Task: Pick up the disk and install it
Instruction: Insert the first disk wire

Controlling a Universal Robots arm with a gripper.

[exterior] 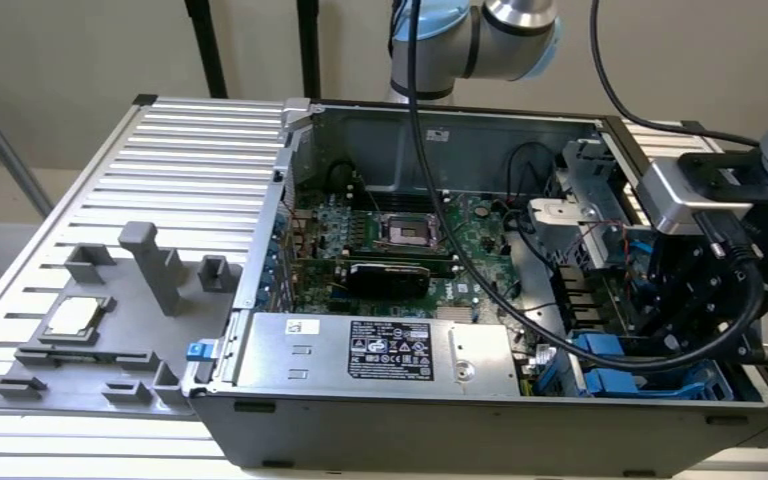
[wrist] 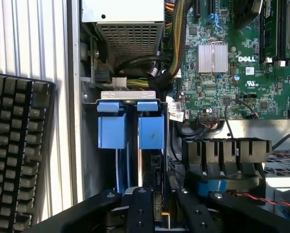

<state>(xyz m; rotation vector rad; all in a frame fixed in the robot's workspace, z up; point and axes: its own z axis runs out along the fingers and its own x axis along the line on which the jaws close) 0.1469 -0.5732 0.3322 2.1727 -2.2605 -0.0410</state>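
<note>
- Gripper point(wrist: 157, 206) poised over the blue drive bay point(wrist: 130, 128); disk point(wrist: 139, 167) seen edge-on in its slot.
- Finger gap cannot be judged.
- Disk should be kept square to the slot rails.

Readable markings inside the case
"DELL" is printed in white on the green motherboard point(wrist: 232, 73), right of centre in the wrist view's upper half; the power supply's black label point(exterior: 398, 352) is illegible.

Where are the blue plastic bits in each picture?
Exterior view: the blue carriers sit in the computer case's corner on the exterior view's right, below the gripper.
Wrist view: the blue carriers stand upright, side by side, beyond the gripper's fingers.
Shared landmark: the green motherboard.
</note>
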